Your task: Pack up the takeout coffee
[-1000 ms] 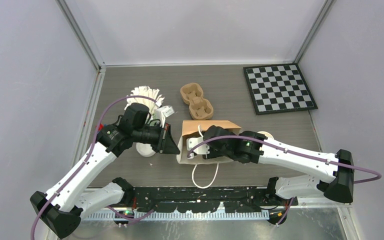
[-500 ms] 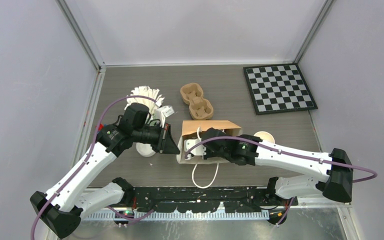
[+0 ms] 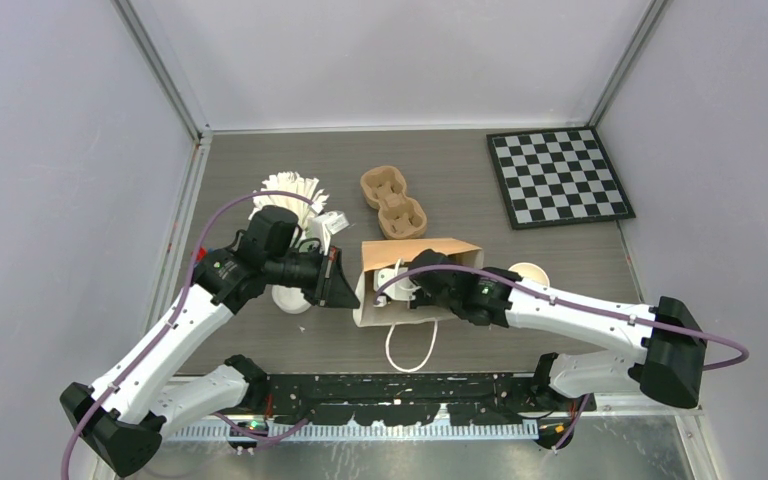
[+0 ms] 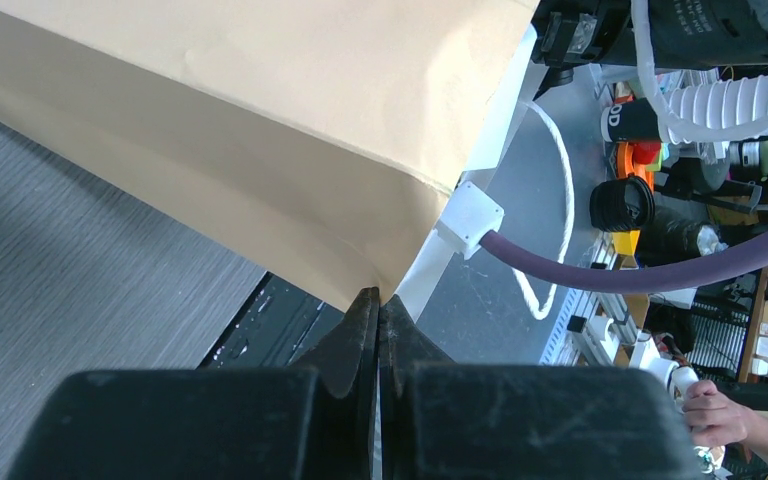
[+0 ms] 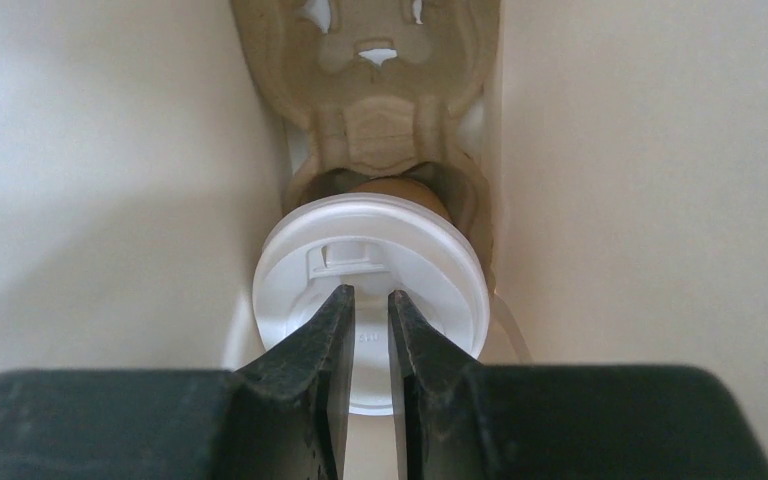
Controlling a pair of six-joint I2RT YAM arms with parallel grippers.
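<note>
A brown paper bag [image 3: 422,250] stands upright mid-table, its mouth facing up. My left gripper [image 3: 350,291] is shut on the bag's left edge [image 4: 379,297], and the tan bag wall [image 4: 260,120] fills the left wrist view. My right gripper [image 5: 371,295] is inside the bag, its jaws nearly shut with a narrow empty gap. Just beyond its tips is the takeout coffee [image 5: 370,255], its white lid facing me. It sits in a pulp cup carrier [image 5: 380,110] deep in the bag. In the top view the bag hides the coffee.
A second pulp carrier [image 3: 394,202] lies behind the bag. A chessboard [image 3: 557,177] is at the back right. A lidless paper cup [image 3: 531,272] stands right of the bag. White fanned items [image 3: 290,192] sit back left. The bag's white handle loop [image 3: 410,352] lies toward the arm bases.
My right gripper has pushed further down, deeper into the bag. The left gripper has kept its hold on the bag's edge without moving.
</note>
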